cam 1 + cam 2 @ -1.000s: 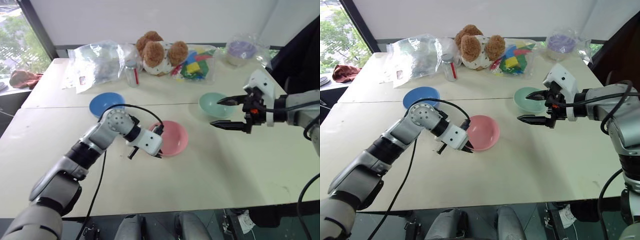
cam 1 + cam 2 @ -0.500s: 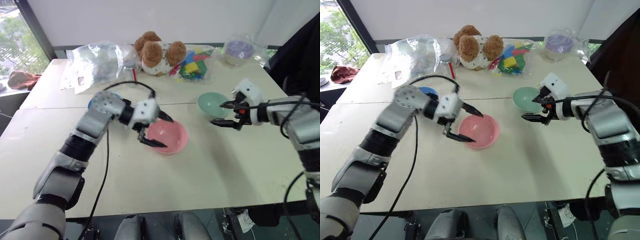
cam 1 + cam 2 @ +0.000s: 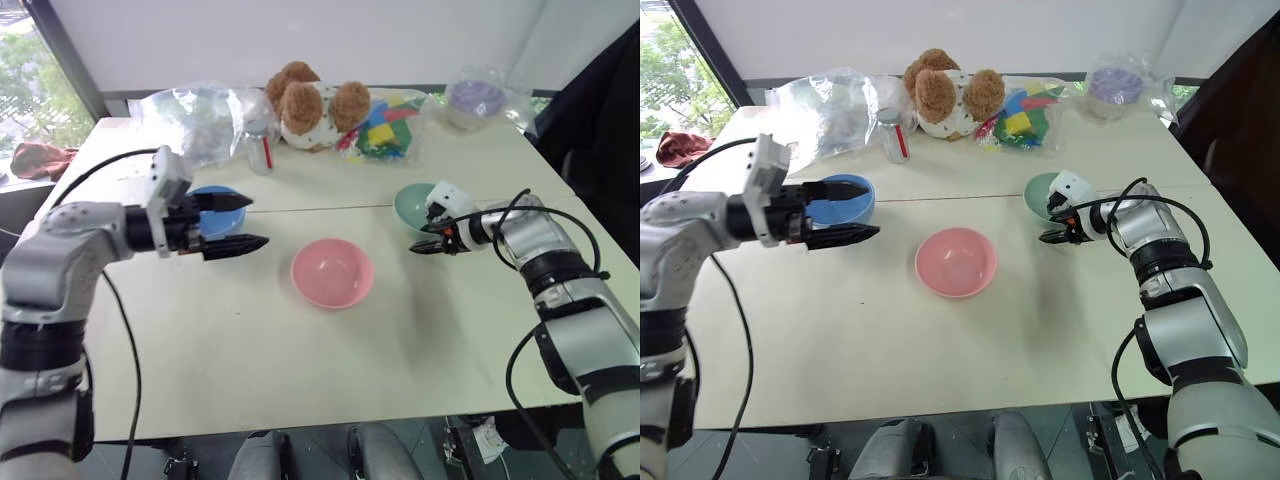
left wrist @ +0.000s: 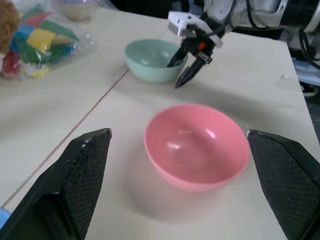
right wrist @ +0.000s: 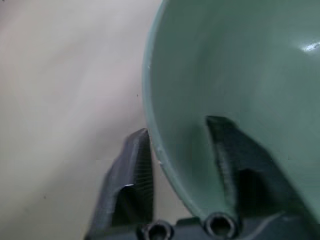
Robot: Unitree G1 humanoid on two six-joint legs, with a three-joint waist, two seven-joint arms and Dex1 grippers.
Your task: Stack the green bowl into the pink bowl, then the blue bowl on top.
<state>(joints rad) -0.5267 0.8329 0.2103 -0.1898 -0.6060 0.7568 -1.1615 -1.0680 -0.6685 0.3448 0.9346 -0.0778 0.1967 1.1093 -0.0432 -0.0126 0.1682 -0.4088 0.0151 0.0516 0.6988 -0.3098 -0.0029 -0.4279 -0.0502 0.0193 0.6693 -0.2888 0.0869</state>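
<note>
Three bowls sit on the table [image 3: 330, 390]: the pink bowl [image 3: 333, 273] in the middle, the blue bowl [image 3: 839, 199] off to its left and a bit further back, the green bowl [image 3: 418, 205] to its right. Along the back edge there's a teddy bear [image 3: 305, 103], with a small jar [image 3: 259, 150] left of it.

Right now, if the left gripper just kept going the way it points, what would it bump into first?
Probably the pink bowl: it sits straight ahead between the open left gripper's fingers. Depth is unclear, so it might pass above it.
</note>
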